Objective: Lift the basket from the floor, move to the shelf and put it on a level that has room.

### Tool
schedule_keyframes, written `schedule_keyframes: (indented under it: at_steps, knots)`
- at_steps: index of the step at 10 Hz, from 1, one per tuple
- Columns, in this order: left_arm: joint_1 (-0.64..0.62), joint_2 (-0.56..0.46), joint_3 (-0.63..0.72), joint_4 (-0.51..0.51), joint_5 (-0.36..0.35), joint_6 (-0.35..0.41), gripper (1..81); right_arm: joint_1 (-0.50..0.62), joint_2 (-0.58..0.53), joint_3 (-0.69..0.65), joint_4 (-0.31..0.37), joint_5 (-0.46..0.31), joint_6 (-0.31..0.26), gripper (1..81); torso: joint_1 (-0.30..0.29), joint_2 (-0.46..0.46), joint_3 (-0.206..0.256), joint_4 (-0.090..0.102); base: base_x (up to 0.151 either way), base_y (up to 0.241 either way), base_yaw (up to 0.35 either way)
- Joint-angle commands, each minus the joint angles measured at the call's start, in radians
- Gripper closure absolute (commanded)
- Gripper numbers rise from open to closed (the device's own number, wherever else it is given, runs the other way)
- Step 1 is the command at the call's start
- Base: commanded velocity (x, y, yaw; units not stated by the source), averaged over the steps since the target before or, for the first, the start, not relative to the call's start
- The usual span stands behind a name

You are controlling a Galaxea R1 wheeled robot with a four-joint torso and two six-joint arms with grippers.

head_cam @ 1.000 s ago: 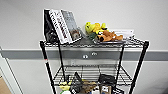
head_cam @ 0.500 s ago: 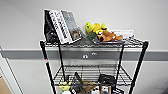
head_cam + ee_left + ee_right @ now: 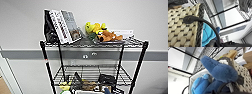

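Basket (image 3: 183, 30) is off the floor and carried up against the shelf (image 3: 47, 65); its woven side fills my left wrist view, a blue plush (image 3: 220, 73) sitting inside its white lining. Lift and approach judged complete. Placement is outstanding. Top tier (image 3: 87, 43) holds books (image 3: 62, 25) and plush toys (image 3: 102, 32); the tier (image 3: 87, 72) below is crowded along its front. Whether my left or right fingers are apart or clamped, I cannot tell.
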Motion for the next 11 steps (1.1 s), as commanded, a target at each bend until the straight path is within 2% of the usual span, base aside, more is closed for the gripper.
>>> schedule_keyframes:
  at_steps: [1,8,11]
  knots:
    - [-0.182,-0.071,0.21,0.089,-0.05,-0.007,81.1,0.174,-0.046,0.188,-0.036,0.041,-0.014,81.1,0.0,0.0,0.0,0.0,0.0,0.0,0.0]
    - [-0.3,-0.141,0.329,0.072,-0.049,-0.019,81.1,0.306,-0.152,0.335,-0.022,0.04,-0.002,81.1,0.0,0.0,0.0,0.0,0.0,0.0,0.0]
    - [-0.369,-0.157,0.342,0.064,-0.043,-0.051,81.1,0.381,-0.188,0.366,0.022,0.032,0.006,81.1,0.0,0.0,0.0,0.0,0.0,0.0,0.0]
